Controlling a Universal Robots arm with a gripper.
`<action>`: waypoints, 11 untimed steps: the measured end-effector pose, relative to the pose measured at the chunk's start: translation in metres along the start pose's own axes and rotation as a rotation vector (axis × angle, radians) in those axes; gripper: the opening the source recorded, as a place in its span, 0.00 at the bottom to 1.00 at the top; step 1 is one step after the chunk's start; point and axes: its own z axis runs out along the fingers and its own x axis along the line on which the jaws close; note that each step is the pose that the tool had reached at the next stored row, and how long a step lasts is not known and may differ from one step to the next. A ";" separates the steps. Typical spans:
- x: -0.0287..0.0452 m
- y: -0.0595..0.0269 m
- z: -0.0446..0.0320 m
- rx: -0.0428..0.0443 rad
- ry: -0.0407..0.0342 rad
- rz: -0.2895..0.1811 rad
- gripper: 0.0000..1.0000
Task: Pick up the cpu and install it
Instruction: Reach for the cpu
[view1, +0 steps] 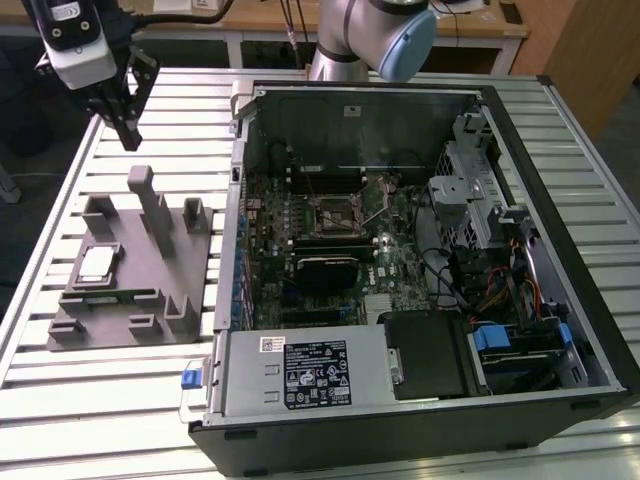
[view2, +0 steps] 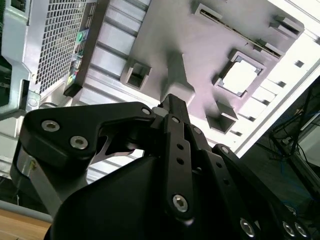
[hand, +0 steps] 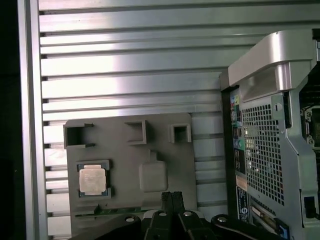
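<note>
The cpu is a small square chip with a pale metal top, lying flat in a recess of the grey holder block at the exterior view's left. Both wrist views also show the cpu in its recess. My gripper hangs well above the table, over the holder block and apart from it, holding nothing. In the first wrist view the gripper has its fingers pressed together, shut. The black cpu socket sits on the motherboard inside the open computer case.
The open computer case takes up the middle and the exterior view's right of the slatted aluminium table. Upright posts rise from the holder block. The case's rear panel stands close beside the holder.
</note>
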 end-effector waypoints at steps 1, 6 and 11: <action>0.0020 -0.0001 0.0003 0.0000 0.0000 0.000 0.11; 0.0117 -0.0009 0.0019 0.0000 0.0000 0.000 0.11; 0.0205 -0.0017 0.0042 0.0000 -0.0001 0.000 0.11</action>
